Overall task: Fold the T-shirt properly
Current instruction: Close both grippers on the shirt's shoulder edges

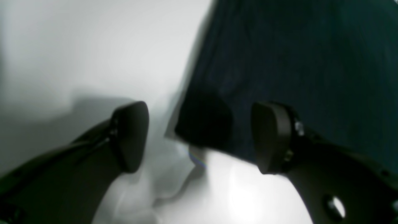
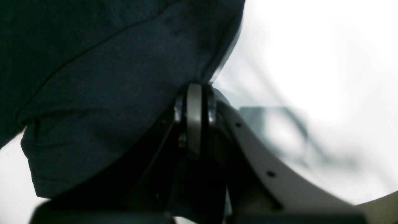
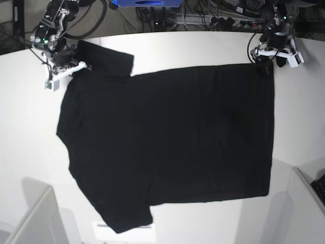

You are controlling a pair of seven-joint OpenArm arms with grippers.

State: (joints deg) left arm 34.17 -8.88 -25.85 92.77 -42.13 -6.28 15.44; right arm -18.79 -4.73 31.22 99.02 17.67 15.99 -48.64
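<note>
The black T-shirt (image 3: 167,142) lies spread flat on the white table (image 3: 30,127), one sleeve at the far left and the other near the front edge. My right gripper (image 3: 70,68) is at the far-left sleeve. In the right wrist view its fingers (image 2: 194,102) are pressed together with the edge of the T-shirt (image 2: 108,77) pinched at their tips. My left gripper (image 3: 266,65) is at the far-right hem corner. In the left wrist view it stands open (image 1: 202,137), and a corner of the T-shirt (image 1: 295,62) lies between the two pads.
Cables, a power strip and a blue device (image 3: 147,3) run along the back of the table. Pale panels stand at the front left (image 3: 35,218) and front right (image 3: 304,208) corners. The table edge curves round behind both arms.
</note>
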